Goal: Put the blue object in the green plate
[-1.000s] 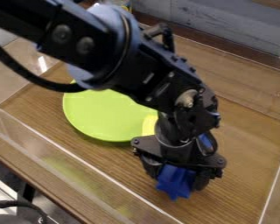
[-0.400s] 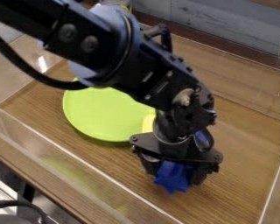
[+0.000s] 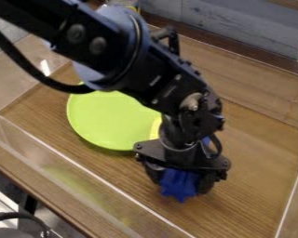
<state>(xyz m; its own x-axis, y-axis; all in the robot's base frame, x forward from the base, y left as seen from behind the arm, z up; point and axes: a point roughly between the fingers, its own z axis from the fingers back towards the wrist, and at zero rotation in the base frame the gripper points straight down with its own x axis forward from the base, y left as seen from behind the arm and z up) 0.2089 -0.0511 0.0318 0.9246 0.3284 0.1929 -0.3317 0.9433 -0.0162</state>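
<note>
The green plate (image 3: pixel 108 119) lies on the wooden table at centre left, its right part hidden behind the black arm. The blue object (image 3: pixel 179 184) is held in my gripper to the plate's lower right, mostly covered from above. My gripper (image 3: pixel 181 179) hangs straight over it, jaws closed on it, one finger on each side of the block. Only the block's lower end shows between the fingers.
A small yellow piece (image 3: pixel 149 152) peeks out by the gripper's left side at the plate's edge. A clear plastic wall (image 3: pixel 40 153) runs along the table's front left. Grey boards (image 3: pixel 245 23) stand behind the table.
The arm has shifted slightly left and higher with the blue object. The jaws stay closed.
</note>
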